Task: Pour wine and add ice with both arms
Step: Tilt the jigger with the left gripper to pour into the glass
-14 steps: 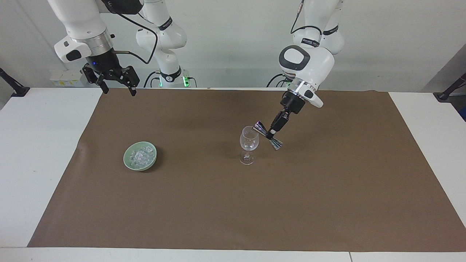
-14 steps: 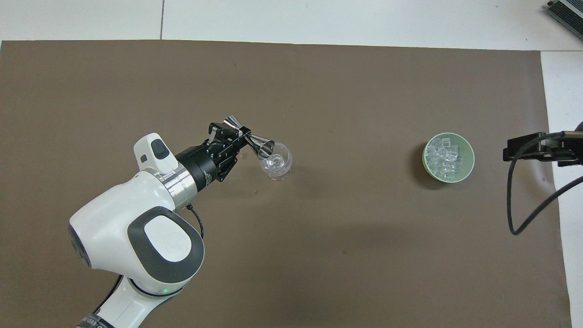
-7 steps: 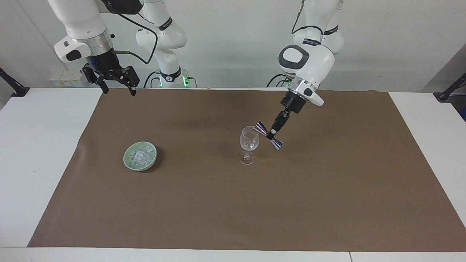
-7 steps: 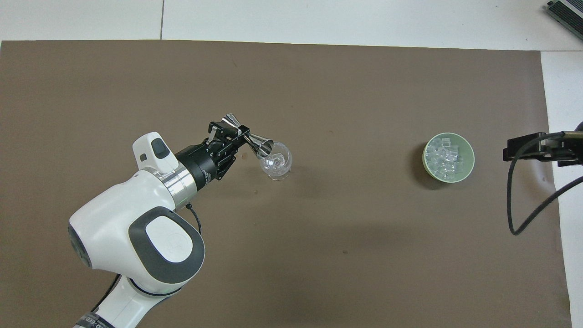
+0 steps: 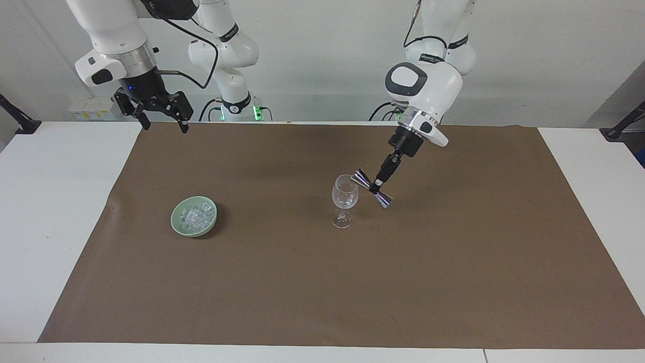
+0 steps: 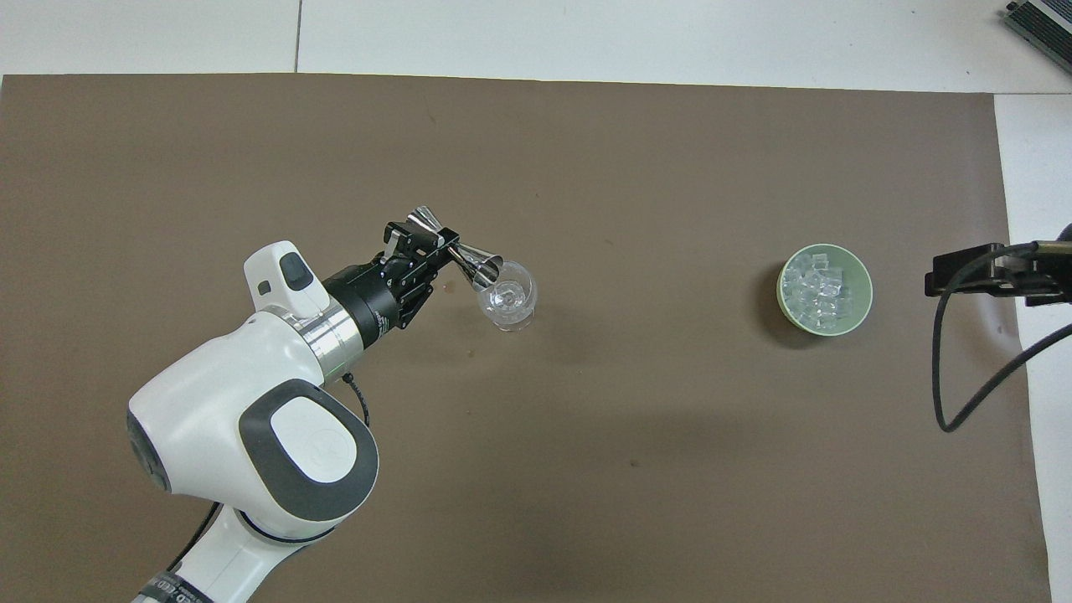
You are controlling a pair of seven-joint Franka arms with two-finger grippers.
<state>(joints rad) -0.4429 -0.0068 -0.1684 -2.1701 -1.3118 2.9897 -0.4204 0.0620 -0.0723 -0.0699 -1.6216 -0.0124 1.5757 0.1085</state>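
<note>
- The left gripper (image 5: 375,185) has its fingers (image 6: 435,251) pinched on the waist of a metal jigger (image 5: 371,187), held in the air beside the rim of the wine glass (image 5: 344,197).
- The jigger's long axis is tilted: one cup points down toward the glass mouth at its rim, the other cup sticks out past the fingers, toward the left arm's end of the desk (image 5: 60,212).
- The glass stands upright on the brown mat (image 5: 322,282).
- The ice (image 6: 819,286) lies heaped in a pale green bowl (image 6: 863,308), well apart from those fingers, toward the right arm's end.
- The right gripper (image 5: 160,118) waits over the right arm's end of the mat, its fingers spread and holding nothing.
</note>
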